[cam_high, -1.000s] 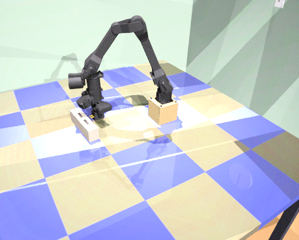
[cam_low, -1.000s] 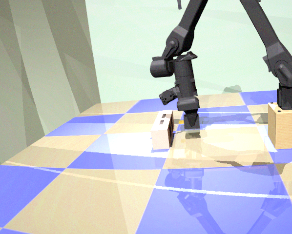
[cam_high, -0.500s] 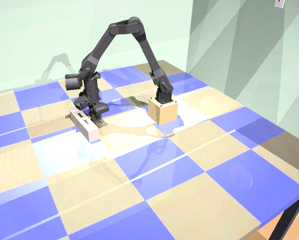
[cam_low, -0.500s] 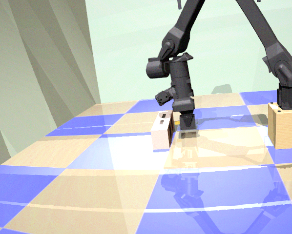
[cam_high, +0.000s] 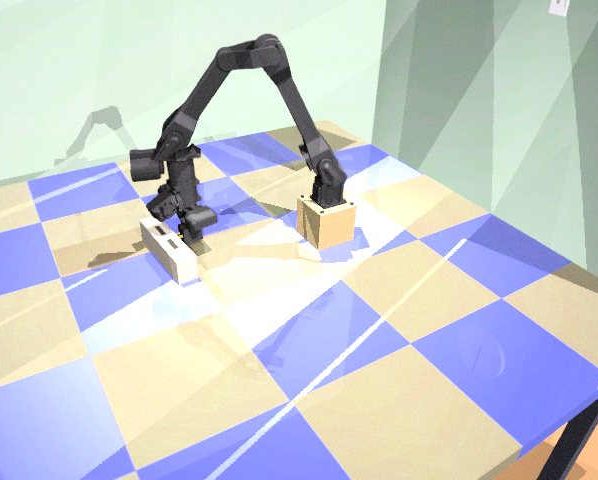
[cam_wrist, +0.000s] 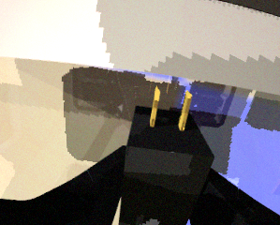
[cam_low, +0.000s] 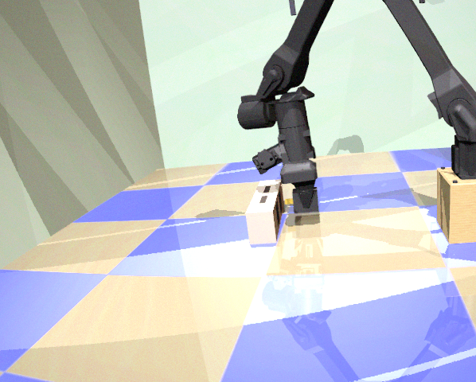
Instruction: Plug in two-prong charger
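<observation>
The power strip (cam_high: 185, 266) (cam_low: 262, 228) is a long pale block on the table, with two dark marks on top and dark patches on the side facing the gripper. Its pale surface crosses the top of the wrist view (cam_wrist: 186, 35). My gripper (cam_high: 191, 233) (cam_low: 306, 204) (cam_wrist: 156, 157) is shut on the black charger (cam_wrist: 155, 161), low beside the strip. Two gold prongs (cam_high: 180, 235) (cam_low: 288, 201) (cam_wrist: 184, 112) point towards the strip's side. In the wrist view they are outside the strip, with a small gap before its edge. The outlet slots are not visible there.
The arm's base stands on a wooden block (cam_high: 336, 227) (cam_low: 470, 212) to the right of the strip. The strip and arm are on a blue and tan checkered table (cam_high: 351, 423) (cam_low: 147, 321). Light patches, shadows and reflections cross the table.
</observation>
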You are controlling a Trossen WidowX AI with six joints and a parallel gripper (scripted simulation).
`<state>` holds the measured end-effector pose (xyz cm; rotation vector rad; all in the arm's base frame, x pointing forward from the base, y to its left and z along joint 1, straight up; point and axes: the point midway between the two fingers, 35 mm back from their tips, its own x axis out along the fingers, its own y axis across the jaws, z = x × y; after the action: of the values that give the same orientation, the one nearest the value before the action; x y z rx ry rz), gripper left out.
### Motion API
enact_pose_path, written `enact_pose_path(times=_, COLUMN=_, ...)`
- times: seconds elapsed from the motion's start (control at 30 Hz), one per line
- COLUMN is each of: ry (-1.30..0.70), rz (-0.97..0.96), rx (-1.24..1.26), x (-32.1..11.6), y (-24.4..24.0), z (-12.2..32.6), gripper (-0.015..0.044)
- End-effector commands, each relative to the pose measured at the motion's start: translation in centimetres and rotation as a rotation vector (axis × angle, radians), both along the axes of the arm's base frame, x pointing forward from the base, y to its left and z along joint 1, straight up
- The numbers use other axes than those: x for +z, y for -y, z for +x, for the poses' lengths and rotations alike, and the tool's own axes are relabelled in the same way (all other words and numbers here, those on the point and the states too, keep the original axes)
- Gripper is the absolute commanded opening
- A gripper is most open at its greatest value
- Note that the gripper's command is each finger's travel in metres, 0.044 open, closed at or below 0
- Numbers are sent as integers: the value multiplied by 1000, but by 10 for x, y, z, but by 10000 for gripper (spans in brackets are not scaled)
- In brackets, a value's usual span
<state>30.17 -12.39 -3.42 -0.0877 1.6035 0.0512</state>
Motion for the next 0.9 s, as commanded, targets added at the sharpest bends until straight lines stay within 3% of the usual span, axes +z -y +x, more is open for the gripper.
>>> enact_pose_path(times=0.0, ry=-5, rz=0, rx=-5, x=-1, y=0, z=0, gripper=0)
enact_pose_path(times=0.87, ry=-4, rz=0, rx=-5, x=-2, y=-1, z=8, gripper=0)
